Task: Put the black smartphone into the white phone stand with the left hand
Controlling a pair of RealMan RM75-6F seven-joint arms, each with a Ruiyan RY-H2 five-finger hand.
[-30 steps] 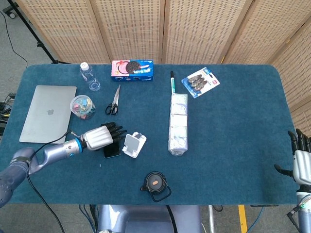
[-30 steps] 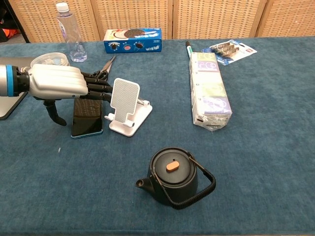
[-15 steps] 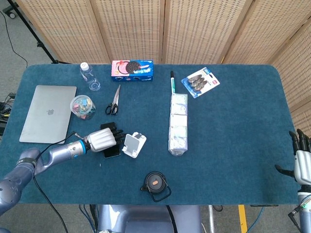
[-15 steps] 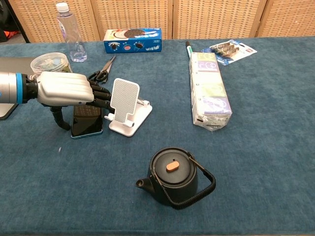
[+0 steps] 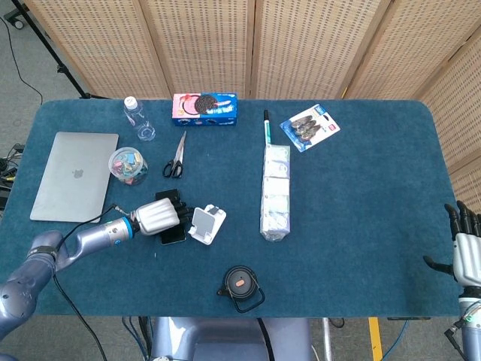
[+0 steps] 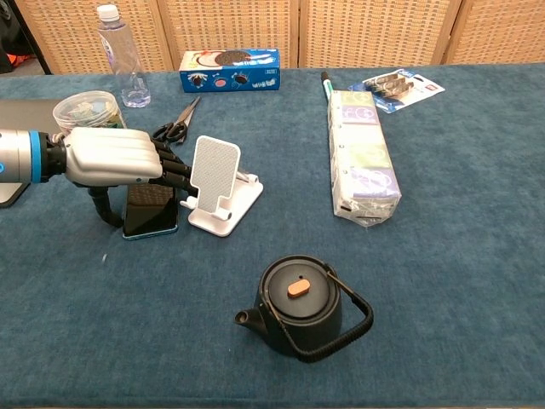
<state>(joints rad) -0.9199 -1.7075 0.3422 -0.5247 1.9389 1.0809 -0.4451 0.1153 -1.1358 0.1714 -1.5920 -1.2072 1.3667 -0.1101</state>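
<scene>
The black smartphone (image 6: 152,213) lies flat on the blue table, its short end toward me, just left of the white phone stand (image 6: 220,183). My left hand (image 6: 115,158) hovers low over the phone's far half. Its fingers curl down beside the stand and its thumb reaches down at the phone's left edge. Whether they touch the phone is hidden. From the head view the left hand (image 5: 158,216) covers most of the smartphone (image 5: 173,235), next to the empty stand (image 5: 207,223). My right hand (image 5: 467,248) hovers at the table's right edge, fingers apart, holding nothing.
A black kettle (image 6: 302,305) stands near the front edge. Scissors (image 6: 174,126), a tub of clips (image 6: 85,106), a laptop (image 5: 75,174) and a bottle (image 5: 137,119) sit behind the left hand. A cookie box (image 5: 205,108) and long tissue pack (image 6: 362,158) lie further right.
The left hand has slid a little toward the stand and its fingers have gone from stretched out to curled down over the phone. The phone and the right hand have stayed put.
</scene>
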